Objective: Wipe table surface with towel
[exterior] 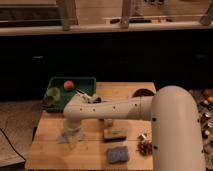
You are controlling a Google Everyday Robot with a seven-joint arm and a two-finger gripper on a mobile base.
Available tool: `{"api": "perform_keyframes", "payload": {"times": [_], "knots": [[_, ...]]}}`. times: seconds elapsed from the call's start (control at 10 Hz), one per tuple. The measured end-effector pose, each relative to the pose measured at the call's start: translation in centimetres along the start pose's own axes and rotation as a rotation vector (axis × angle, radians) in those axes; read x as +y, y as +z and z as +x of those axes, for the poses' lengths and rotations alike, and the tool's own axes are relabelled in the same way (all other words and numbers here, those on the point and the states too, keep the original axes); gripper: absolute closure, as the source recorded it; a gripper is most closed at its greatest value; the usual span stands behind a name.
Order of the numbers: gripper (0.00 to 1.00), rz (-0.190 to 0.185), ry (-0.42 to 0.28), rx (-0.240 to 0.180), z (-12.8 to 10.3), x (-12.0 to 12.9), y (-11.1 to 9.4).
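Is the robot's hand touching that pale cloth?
Cannot tell. The camera view shows the hand right above the towel; neither gap nor contact shows.

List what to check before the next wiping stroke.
1. Hand over the towel, on the left of the view: ok.
2. Towel held: not ok, the hand is open.
3. Towel lying on the table: ok.
4. Path to the right free: not ok, the brush lies there.
5. Sponge apart from towel: ok.
6. Tray apart from hand: ok.
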Motion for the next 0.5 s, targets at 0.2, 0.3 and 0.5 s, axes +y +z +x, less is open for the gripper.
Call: {"api": "perform_keyframes", "payload": {"times": [0.2,0.3,0.5], "knots": [[0.20,0.000,0.016,0.001,0.20,-0.16,0.03],[0.20,0.006,0.025,0.001,0.21,-0.26,0.09],[0.20,0.033,0.054,-0.004,0.70,-0.51,0.53]]}}
